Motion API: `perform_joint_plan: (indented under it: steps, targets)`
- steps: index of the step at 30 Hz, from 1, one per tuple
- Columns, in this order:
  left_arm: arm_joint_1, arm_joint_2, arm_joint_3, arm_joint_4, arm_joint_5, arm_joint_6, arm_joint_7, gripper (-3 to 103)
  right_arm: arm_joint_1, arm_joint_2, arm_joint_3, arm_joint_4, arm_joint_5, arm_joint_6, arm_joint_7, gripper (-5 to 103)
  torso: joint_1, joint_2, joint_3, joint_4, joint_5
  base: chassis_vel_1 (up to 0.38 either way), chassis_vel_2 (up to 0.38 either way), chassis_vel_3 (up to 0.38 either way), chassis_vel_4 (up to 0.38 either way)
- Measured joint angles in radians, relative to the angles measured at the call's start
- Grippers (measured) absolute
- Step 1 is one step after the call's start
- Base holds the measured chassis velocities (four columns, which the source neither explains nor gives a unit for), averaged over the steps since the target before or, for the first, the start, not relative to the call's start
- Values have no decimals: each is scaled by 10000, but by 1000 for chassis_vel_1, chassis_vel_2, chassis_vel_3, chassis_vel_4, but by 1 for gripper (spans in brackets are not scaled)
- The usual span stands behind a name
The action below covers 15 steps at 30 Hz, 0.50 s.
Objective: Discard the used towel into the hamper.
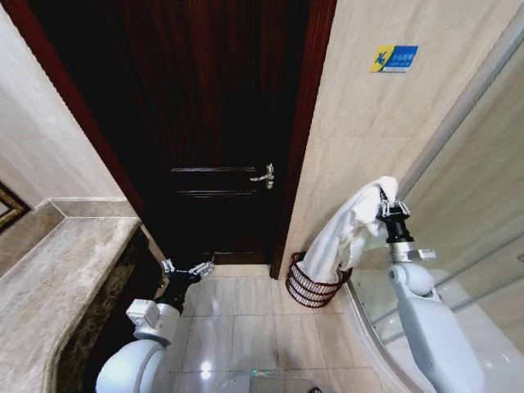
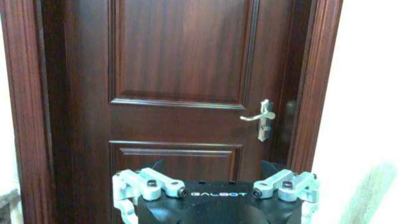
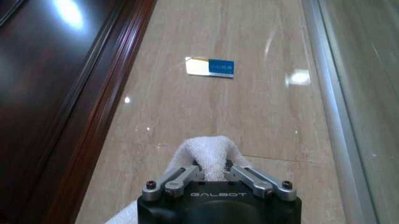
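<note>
The right gripper [image 1: 385, 202] pinches the towel [image 1: 348, 229] by its top fold; soft, light and limp, it drapes toward the hamper [image 1: 311, 286] directly below. The left gripper [image 1: 187, 268] hangs open, low by the door [image 1: 221, 123].

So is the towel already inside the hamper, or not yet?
Partly in. The right gripper grips the towel at its top, raised; the lower end hangs into the hamper.

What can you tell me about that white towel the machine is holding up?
The towel is white, soft terry cloth by its looks. The right gripper pinches its top end high beside the tiled wall, a fold bulging out between the fingers. From there it hangs in a long drape, its lower end reaching down into the dark reddish wire hamper on the floor.
</note>
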Motion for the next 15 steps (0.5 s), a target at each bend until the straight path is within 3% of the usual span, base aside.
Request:
perform_joint_plan:
  steps: [15]
  targets:
    - [1, 0, 0, 0, 0, 0, 0, 100, -211, -47, 206, 151, 56, 135, 191, 10, -3, -2, -1, -1, -3, -53, 56, 68, -62]
